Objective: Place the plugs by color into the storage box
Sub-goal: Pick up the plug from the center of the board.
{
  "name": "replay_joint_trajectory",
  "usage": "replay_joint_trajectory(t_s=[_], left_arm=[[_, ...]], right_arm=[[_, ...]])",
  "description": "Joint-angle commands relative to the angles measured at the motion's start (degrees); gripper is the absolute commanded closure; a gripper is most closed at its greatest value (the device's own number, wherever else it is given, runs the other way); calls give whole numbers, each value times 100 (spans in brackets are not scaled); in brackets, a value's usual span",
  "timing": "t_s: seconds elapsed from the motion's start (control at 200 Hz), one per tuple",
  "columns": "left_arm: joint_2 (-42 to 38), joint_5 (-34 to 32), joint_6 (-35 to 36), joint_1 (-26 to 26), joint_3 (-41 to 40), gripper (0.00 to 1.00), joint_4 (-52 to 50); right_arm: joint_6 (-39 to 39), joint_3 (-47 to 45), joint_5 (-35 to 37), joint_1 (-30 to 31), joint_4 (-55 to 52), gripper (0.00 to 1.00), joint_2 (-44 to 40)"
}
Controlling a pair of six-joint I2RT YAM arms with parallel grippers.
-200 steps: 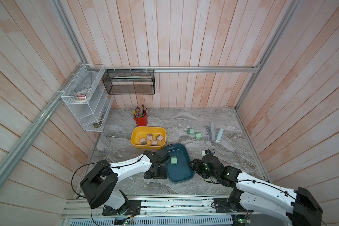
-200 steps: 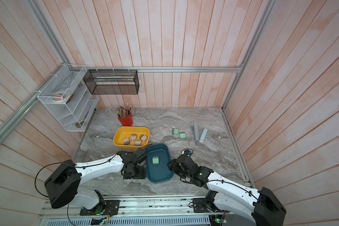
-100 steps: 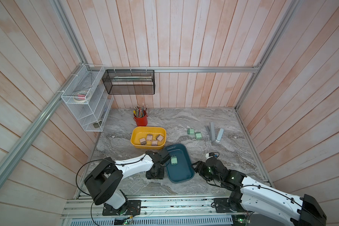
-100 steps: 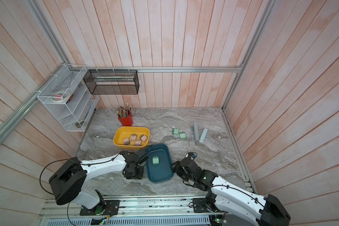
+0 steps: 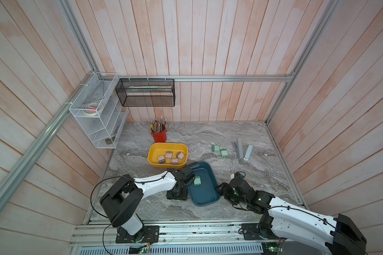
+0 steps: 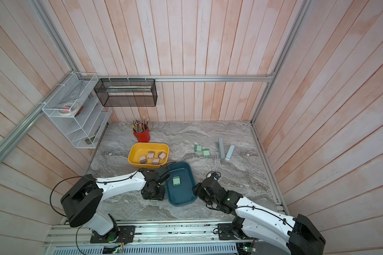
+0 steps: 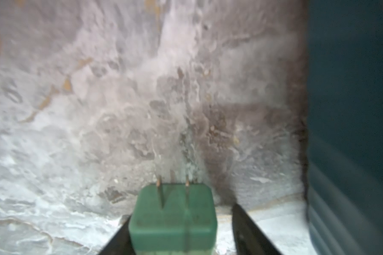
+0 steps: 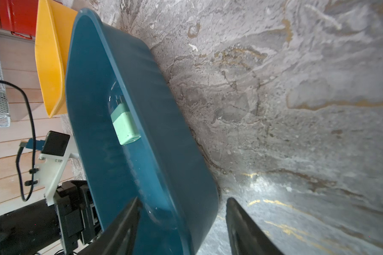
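Note:
My left gripper (image 7: pixel 180 213) points down at the table just left of the blue tray (image 5: pixel 203 194). A mint green plug (image 7: pixel 173 220) sits between its open jaws, prongs pointing away. The plug rests against one finger, with a gap to the other finger (image 7: pixel 241 223). In both top views the gripper (image 5: pixel 177 195) (image 6: pixel 153 194) hides this plug. Another green plug (image 5: pixel 197 181) (image 8: pixel 124 123) lies in the blue tray. My right gripper (image 8: pixel 182 199) (image 5: pixel 220 191) is open and straddles that tray's near corner wall. Two green plugs (image 5: pixel 215 148) (image 5: pixel 223 152) lie on the table. Several pinkish-tan plugs (image 5: pixel 169 155) lie in the yellow tray (image 5: pixel 159 150).
Two grey sticks (image 5: pixel 239 148) (image 5: pixel 248 152) stand right of the loose green plugs. A red pencil cup (image 5: pixel 159 134) is behind the yellow tray. A white wire shelf (image 5: pixel 97 123) and a black mesh basket (image 5: pixel 145 92) hang on the walls.
The right arm has shifted slightly at the blue tray's near corner. The left arm's elbow has swung a little while its gripper stayed beside the tray.

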Motion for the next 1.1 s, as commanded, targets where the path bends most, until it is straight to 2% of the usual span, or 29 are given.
replay_joint_trajectory(t_s=[0.0,0.26,0.69,0.955,1.095], left_arm=[[283,-23,230,35,-105,46,377],[-88,-95,168,42,-214,57,149],[-1058,-268,224,451,473,57,-975],[-768,-249,338,455,1612,58,-1318],[-268,-151,371,445,2237,57,-1311]], right_arm=[[-71,114,1,29,-81,35,-67],[-17,88,68,28,-138,35,-177],[-71,209,-2,28,43,35,157],[-45,314,157,32,-137,35,35],[75,191,153,28,-167,35,-98]])
